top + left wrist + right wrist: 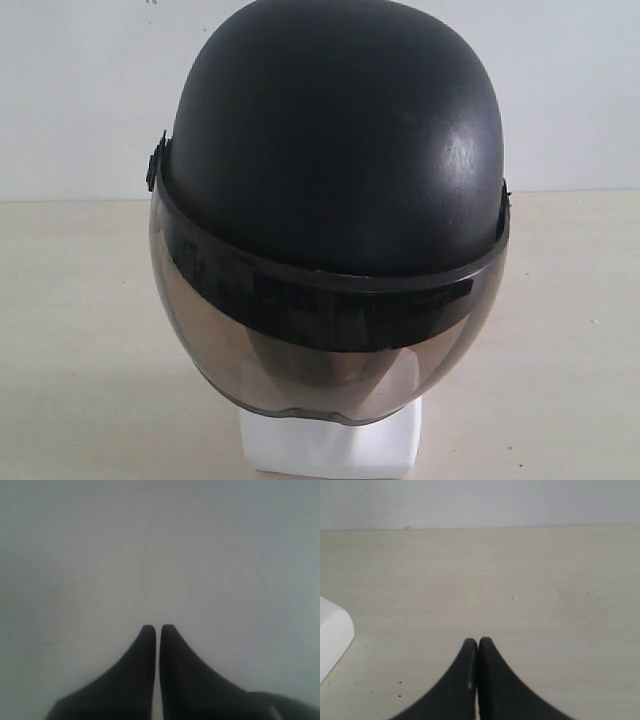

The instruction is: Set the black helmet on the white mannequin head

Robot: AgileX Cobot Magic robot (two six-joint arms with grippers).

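Observation:
The black helmet (335, 140) fills the middle of the exterior view, sitting on the white mannequin head (330, 445). Its smoky-brown visor (320, 340) hangs down over the face, so only the head's white neck and base show below. Neither arm appears in the exterior view. My left gripper (158, 628) is shut and empty, facing a plain pale surface. Over the beige table my right gripper (478, 641) is shut and empty too, and a white rounded corner, probably the mannequin base (332, 637), sits at the edge of its view.
The beige table (560, 330) stretches to both sides of the head. A white wall (80, 90) stands behind it, and the right wrist view shows the table's far edge meeting that wall (480, 502).

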